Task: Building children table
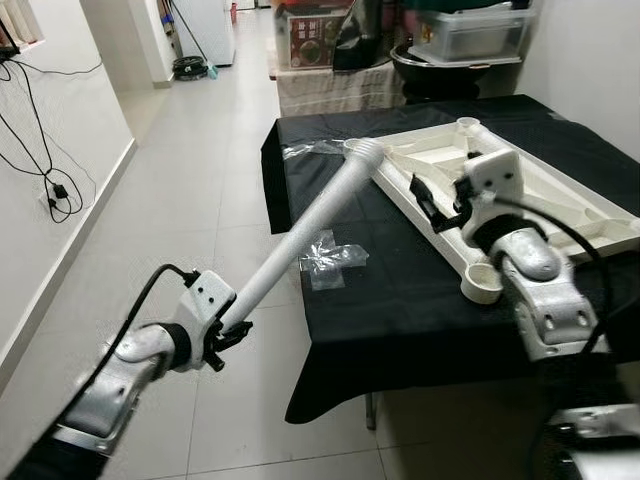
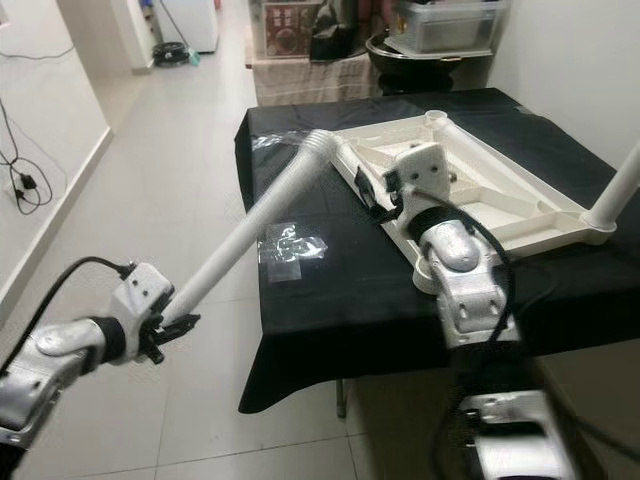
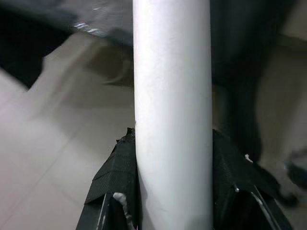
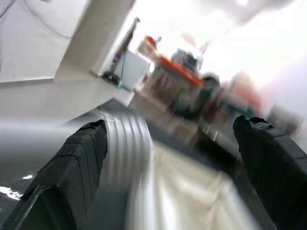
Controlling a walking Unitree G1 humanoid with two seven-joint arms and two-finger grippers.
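A white children's table top [image 1: 565, 195] lies upside down on a table under a black cloth [image 1: 400, 320]. My left gripper [image 1: 232, 335] is low over the floor, shut on the bottom end of a long white table leg [image 1: 300, 240]. The leg slants up, and its ribbed end [image 1: 367, 152] is in the air, short of the top's far left corner socket. The left wrist view shows the leg [image 3: 172, 115] clamped between both fingers [image 3: 115, 172]. My right gripper [image 1: 432, 205] hovers open over the top's left edge, close to the ribbed end [image 4: 127, 143]. Another leg [image 2: 620, 185] stands in the near right corner.
Crumpled clear plastic wrap [image 1: 330, 258] lies on the cloth near the table's left edge. An open corner socket [image 1: 483, 282] is in front of my right wrist. Boxes and a storage bin [image 1: 470, 35] stand behind the table. Cables [image 1: 50, 190] hang on the left wall.
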